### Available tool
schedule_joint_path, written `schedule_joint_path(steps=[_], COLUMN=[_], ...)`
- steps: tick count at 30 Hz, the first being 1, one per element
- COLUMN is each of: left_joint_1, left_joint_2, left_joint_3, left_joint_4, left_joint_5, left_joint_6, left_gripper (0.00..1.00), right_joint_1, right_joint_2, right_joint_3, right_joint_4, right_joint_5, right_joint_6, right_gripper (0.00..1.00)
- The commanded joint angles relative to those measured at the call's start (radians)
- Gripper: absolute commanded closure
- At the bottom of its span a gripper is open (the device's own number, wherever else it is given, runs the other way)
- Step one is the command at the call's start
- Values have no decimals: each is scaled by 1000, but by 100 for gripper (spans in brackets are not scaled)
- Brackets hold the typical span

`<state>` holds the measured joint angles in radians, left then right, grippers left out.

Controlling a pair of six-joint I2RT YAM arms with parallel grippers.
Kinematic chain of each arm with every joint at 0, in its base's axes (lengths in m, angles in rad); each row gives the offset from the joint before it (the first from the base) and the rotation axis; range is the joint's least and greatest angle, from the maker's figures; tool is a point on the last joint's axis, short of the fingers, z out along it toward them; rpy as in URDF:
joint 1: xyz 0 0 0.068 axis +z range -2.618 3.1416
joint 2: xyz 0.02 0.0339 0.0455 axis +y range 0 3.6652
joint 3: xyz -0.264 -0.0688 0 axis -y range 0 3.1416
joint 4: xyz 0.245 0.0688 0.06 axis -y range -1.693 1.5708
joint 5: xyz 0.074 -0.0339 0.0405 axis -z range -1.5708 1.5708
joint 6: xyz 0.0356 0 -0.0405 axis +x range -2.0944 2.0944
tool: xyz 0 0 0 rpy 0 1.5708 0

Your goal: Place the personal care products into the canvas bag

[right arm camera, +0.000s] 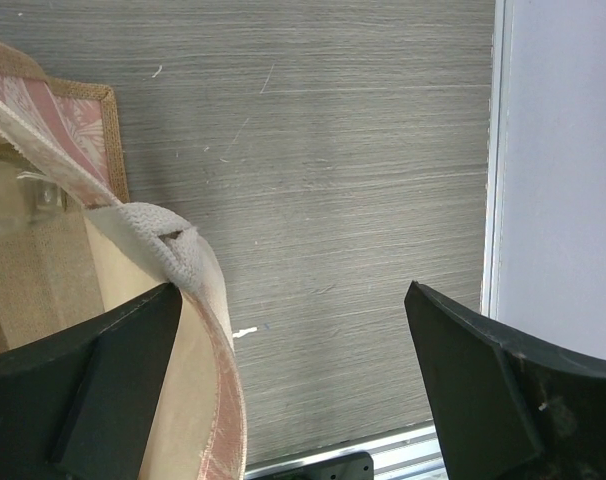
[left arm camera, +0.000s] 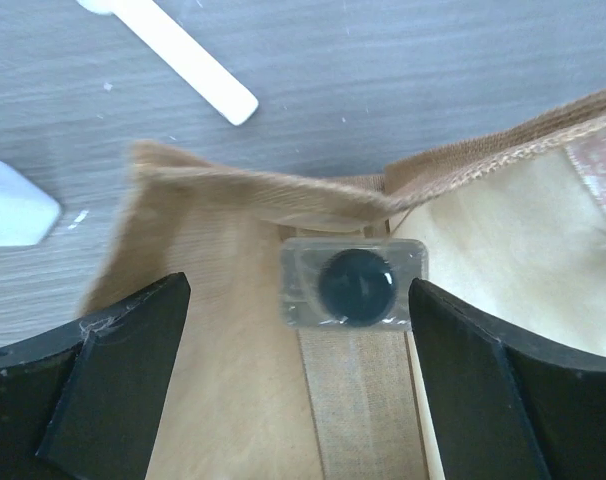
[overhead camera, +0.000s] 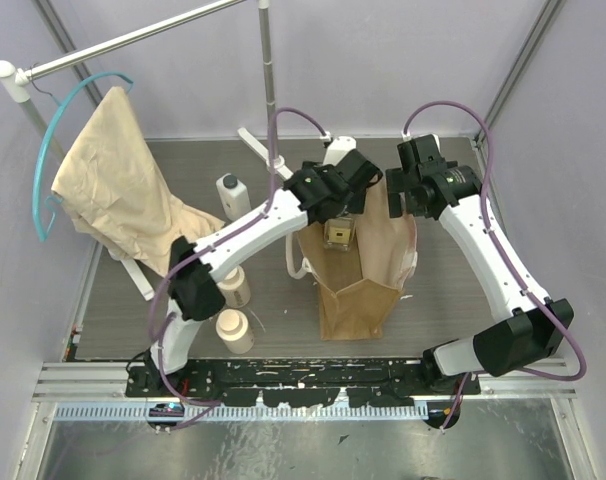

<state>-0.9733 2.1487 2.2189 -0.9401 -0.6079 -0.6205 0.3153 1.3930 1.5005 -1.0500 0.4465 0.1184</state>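
Bottle (left arm camera: 353,285) lies inside canvas bag (left arm camera: 213,400), between spread fingers of left tool (left arm camera: 299,295).

**Clearance at bag mouth**

The left gripper's (left arm camera: 297,300) spread jaws hang over the bag (left arm camera: 213,400) mouth; one bottle (left arm camera: 355,284) stands inside. A strap (right arm camera: 188,255) runs just beside one right gripper (right arm camera: 293,295) finger; bare worktop (right arm camera: 333,150) beyond, then side wall (right arm camera: 563,150).

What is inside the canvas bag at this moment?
One whitish rectangular bottle with a dark round cap shows in the mouth of the canvas bag, between the fingers of the open left gripper, ungripped. The bag's walls hide anything deeper.
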Motion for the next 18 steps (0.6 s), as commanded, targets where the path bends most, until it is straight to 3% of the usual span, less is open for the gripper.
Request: schedule_joint_path(steps=[1, 4, 8, 10, 12, 15, 18], left_joint_1=[4, 12, 84, 96, 97, 106, 132], left_joint_2=[-182, -273, -414, -456, -463, -415, -322], left_joint_3=[-102, -204, -377, -407, -347, -180, 43], left_joint_4=[85, 149, 339, 386, 333, 82, -194], left_joint_5=[-138, -150, 38, 48, -23, -199, -279], left_joint_6=[8, -72, -34, -12, 29, 23, -60], left_gripper=[2, 2, 2, 2, 2, 2, 2], right_joint_1=[4, 4, 4, 5, 5, 4, 4], right_joint_2=[15, 28, 42, 48, 53, 58, 63], right_joint_3=[22, 25, 37, 43, 48, 52, 54], right_joint_4=[36, 41, 41, 42, 41, 39, 38], right_joint_5=[0, -8, -12, -10, -7, -4, -3], right_joint_6=[-17, -19, -27, -32, -34, -34, -34], right_gripper=[0, 0, 0, 0, 0, 0, 0])
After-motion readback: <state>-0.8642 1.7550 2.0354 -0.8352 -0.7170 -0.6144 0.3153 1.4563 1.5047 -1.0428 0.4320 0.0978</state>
